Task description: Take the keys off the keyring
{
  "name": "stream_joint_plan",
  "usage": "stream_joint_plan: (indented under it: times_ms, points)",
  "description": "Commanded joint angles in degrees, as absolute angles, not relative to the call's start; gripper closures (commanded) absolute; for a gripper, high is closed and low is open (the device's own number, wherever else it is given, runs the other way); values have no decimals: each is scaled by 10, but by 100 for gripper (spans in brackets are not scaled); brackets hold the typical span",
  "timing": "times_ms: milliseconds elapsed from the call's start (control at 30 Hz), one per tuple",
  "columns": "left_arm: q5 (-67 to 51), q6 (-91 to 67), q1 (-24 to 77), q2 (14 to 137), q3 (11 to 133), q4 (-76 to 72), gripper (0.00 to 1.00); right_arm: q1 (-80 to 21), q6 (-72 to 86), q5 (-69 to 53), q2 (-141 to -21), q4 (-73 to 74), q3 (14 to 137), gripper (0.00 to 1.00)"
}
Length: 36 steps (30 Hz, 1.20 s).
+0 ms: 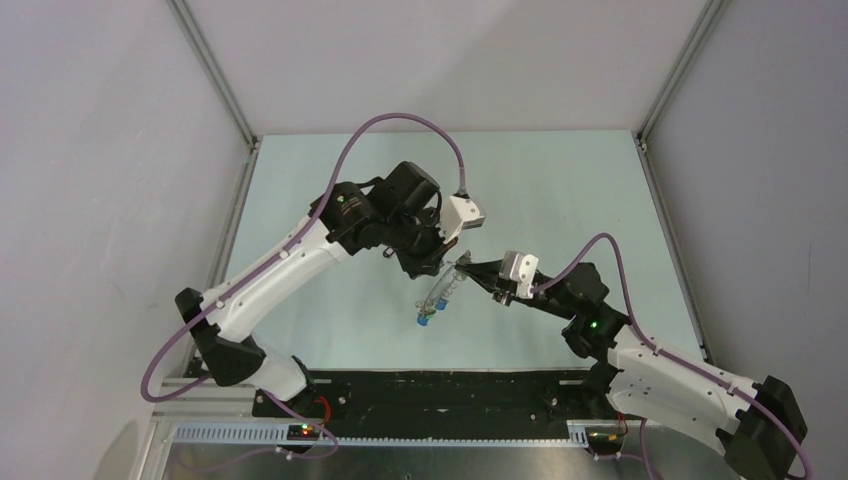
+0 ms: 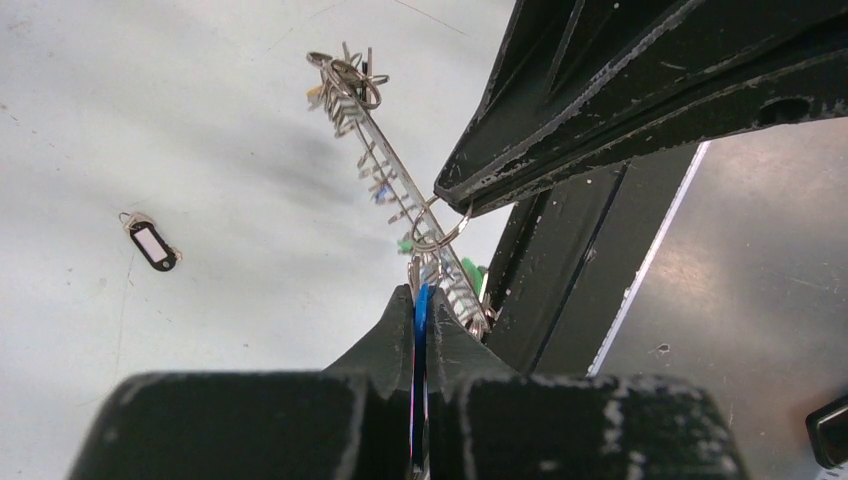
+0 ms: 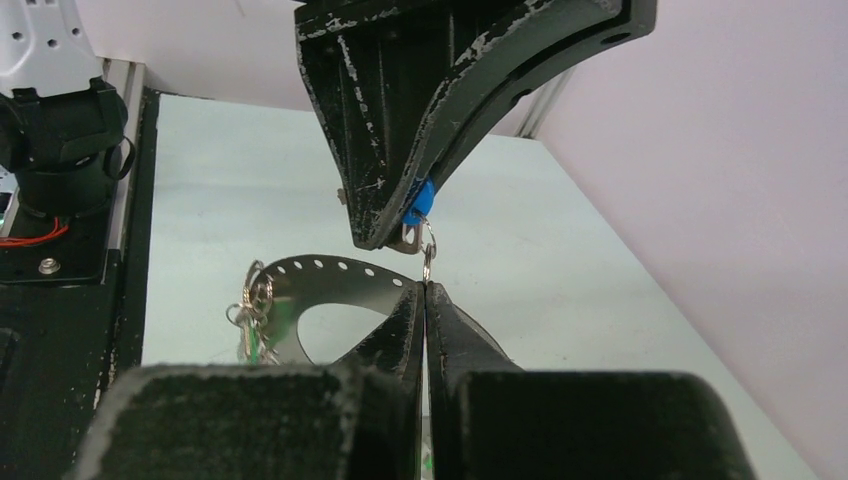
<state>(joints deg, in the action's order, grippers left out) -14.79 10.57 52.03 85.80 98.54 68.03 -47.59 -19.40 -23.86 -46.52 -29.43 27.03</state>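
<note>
Pale green table (image 1: 560,200), grey walls around it. Above its middle the arms meet tip to tip, with the keyring (image 3: 330,276) hung in the air between them. The left gripper (image 2: 420,300) is clamped tight on a blue key (image 2: 422,318). The right gripper (image 3: 426,296) is pinched closed on a small ring (image 3: 428,250) hanging from that key. Other keys (image 1: 426,320) dangle below the hoop. A black tag (image 2: 153,244) lies on the table, well apart.
</note>
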Motion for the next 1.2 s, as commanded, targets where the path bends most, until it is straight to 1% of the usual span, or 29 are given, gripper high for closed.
stream_joint_plan:
  times_ms: [0, 233, 433, 667, 700, 733, 767, 800, 867, 933, 1167]
  points:
    - [-149, 105, 522, 835, 989, 664, 100, -483, -211, -272, -453, -318, 292, 100]
    - [-131, 110, 522, 829, 992, 665, 100, -492, -234, -304, -449, -287, 292, 100]
    - [-134, 119, 523, 824, 990, 665, 100, -523, -297, -267, -447, -245, 292, 100]
    - [-150, 118, 522, 830, 988, 665, 100, -531, -304, -240, -441, -251, 292, 100]
    - [-150, 119, 522, 830, 988, 665, 100, -531, -309, -239, -441, -250, 292, 96]
    - [-149, 120, 522, 828, 989, 664, 100, -531, -309, -234, -440, -245, 292, 82]
    - [-149, 121, 522, 826, 990, 664, 100, -532, -309, -232, -440, -243, 292, 75]
    - [-149, 123, 522, 823, 990, 665, 100, -531, -309, -231, -439, -239, 292, 65]
    - [-150, 128, 523, 819, 988, 664, 100, -531, -303, -232, -437, -237, 292, 58]
    - [-152, 136, 523, 815, 984, 665, 100, -530, -293, -237, -436, -241, 292, 55]
    - [-139, 150, 530, 810, 976, 665, 100, -504, -250, -262, -437, -271, 292, 53]
